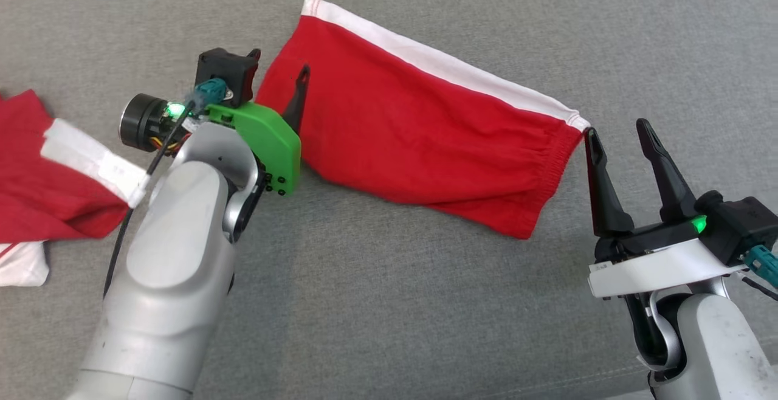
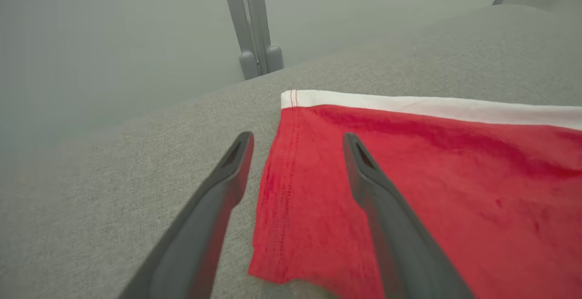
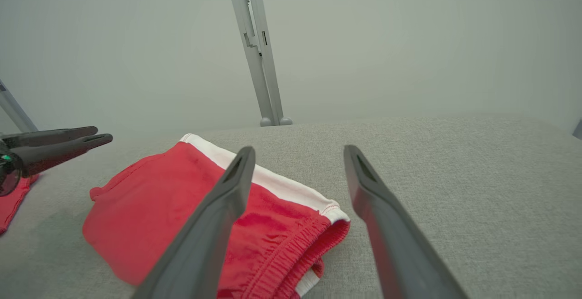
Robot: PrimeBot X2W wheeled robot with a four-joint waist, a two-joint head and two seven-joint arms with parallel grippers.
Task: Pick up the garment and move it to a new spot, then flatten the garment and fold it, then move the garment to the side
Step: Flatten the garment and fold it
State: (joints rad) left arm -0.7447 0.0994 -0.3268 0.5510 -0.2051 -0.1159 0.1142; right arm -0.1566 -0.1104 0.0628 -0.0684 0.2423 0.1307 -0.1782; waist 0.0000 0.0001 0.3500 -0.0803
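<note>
1. Left gripper [image 2: 298, 139] has its two dark fingers apart and clamps nothing. They straddle the stitched hem at one end of the folded red fabric garment with a white side stripe [image 1: 413, 126].
2. Right gripper [image 1: 617, 129] is also spread and empty, with one fingertip just beside the elastic waistband corner.
3. The garment lies flat on the grey woven surface [image 1: 389, 303], between both grippers.
4. A crumpled red-and-white cloth [image 1: 36, 187] lies further left, apart from the garment.
5. A grey metal post [image 3: 257, 53] stands beyond the far edge.
</note>
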